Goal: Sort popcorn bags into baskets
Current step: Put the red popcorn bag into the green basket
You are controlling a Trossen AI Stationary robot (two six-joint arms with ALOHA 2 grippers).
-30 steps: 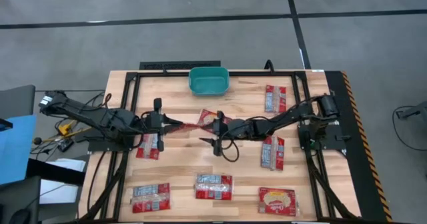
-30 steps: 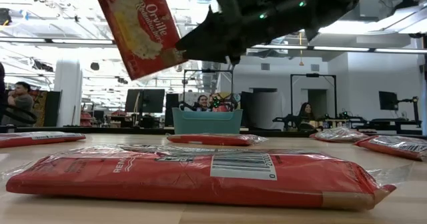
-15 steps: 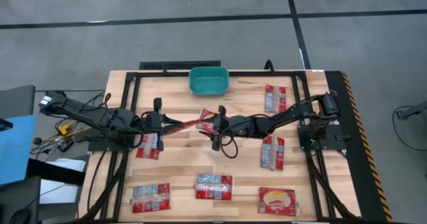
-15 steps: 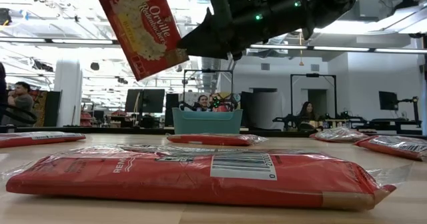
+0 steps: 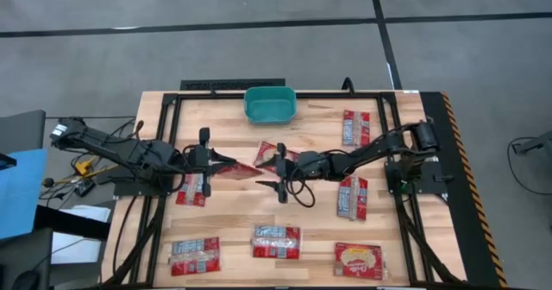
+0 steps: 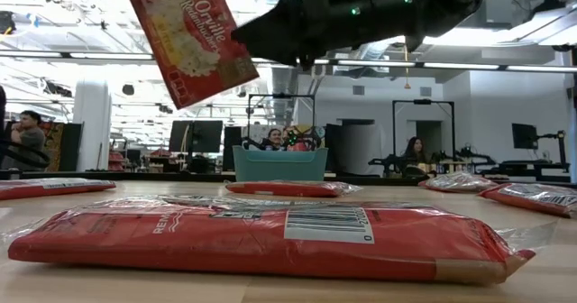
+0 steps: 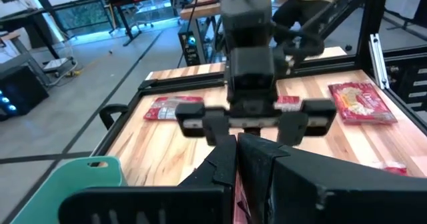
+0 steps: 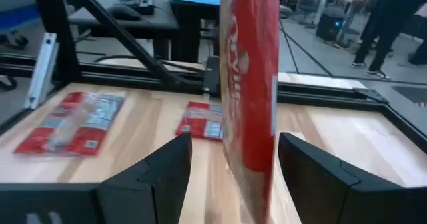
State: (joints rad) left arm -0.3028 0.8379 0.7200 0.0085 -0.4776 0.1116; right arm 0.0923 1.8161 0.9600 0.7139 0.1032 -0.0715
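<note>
Left gripper [image 5: 226, 163] was clamped on a popcorn bag [image 5: 244, 168], lifted clear of the table [image 5: 233, 217] near its middle; in the low view the bag [image 6: 189, 37] hung tilted. Right gripper [image 5: 267, 165] met it from the other side, fingers [image 8: 153, 177] spread either side of the bag [image 8: 250, 84]. Teal basket [image 5: 270, 105] sat at the far edge. More bags [image 5: 276, 241] lay flat around.

Two dark, matte-black jointed arms [image 5: 129, 152], looped with black cables along their links. Blocky black left gripper [image 5: 226, 162] and right gripper [image 5: 269, 173] with angular, wedge-shaped fingers [image 8: 157, 174]. Small green indicator lights glowing on one wrist housing [image 6: 361, 10].
</note>
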